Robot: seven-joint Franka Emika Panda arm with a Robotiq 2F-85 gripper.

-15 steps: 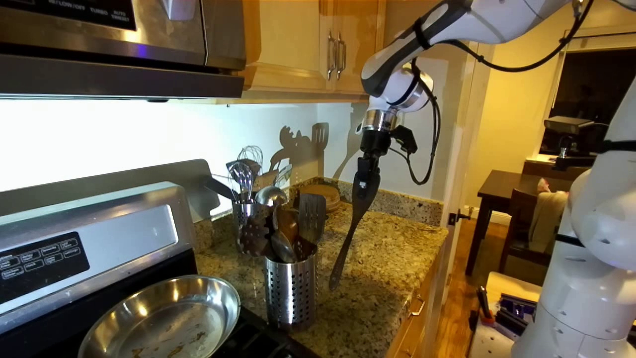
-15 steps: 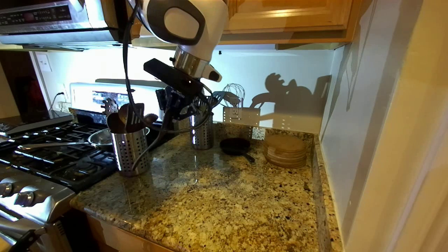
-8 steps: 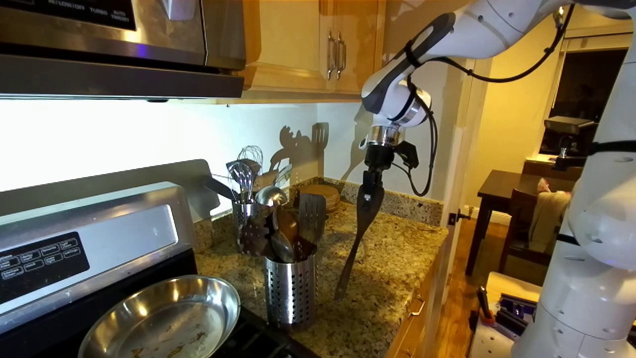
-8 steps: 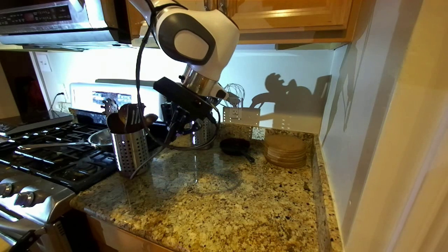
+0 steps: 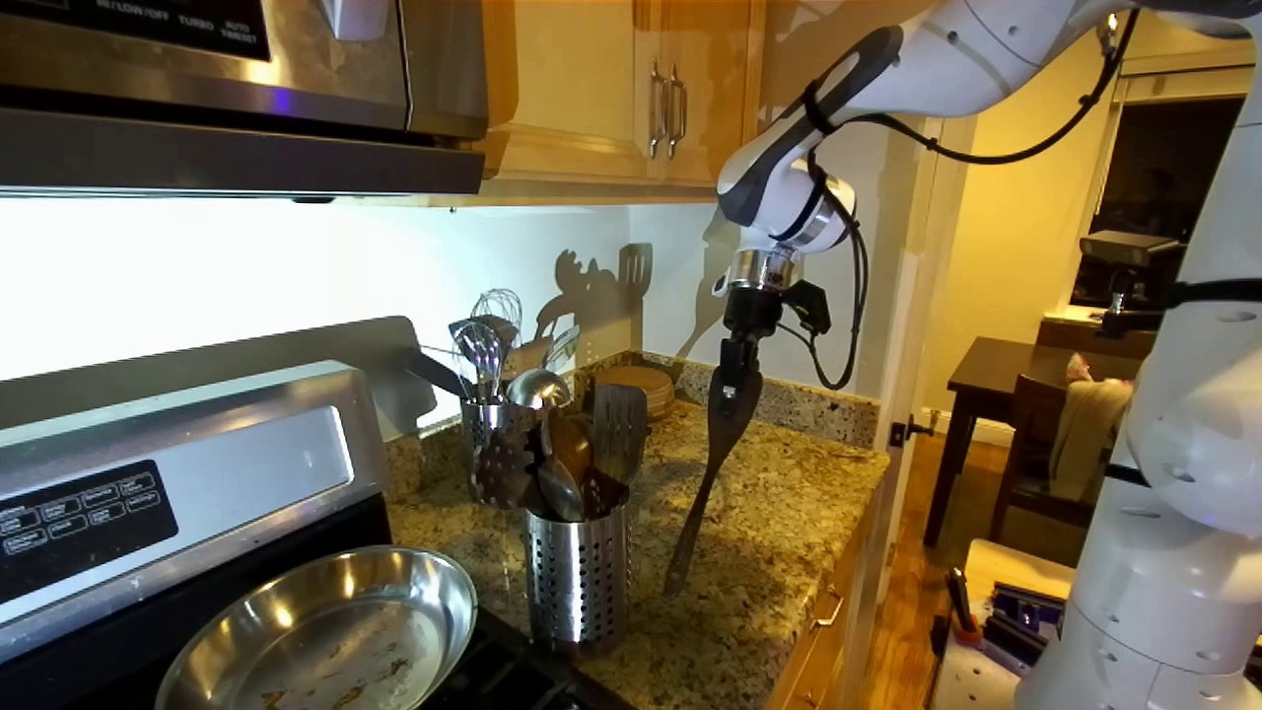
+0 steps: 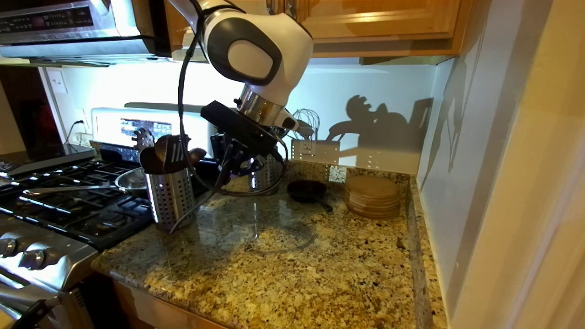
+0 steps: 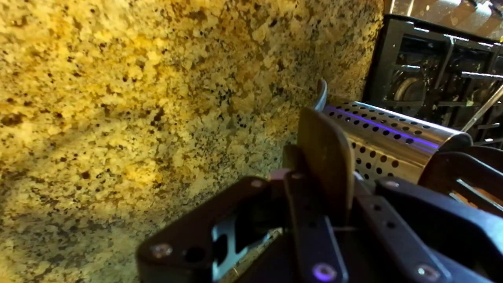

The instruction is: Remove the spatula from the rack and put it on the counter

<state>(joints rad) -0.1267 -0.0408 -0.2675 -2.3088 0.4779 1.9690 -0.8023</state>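
If the black hand (image 5: pixel 731 388), closed on the head of the long dark-brown spatula (image 5: pixel 717 461) at 2 o'clock outside the cylindrical silvery metal rack (image 5: pixel 578 582) in an exterior view, descends without levelling it, the free end may jam on the tan granite counter (image 5: pixel 779 503) and twist loose.

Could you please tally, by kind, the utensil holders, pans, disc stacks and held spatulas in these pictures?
Utensil holders: 2 (rack, rear holder)
Pans: 2 (steel pan, black skillet)
Disc stack: 1
Spatula, held: 1
Total: 6
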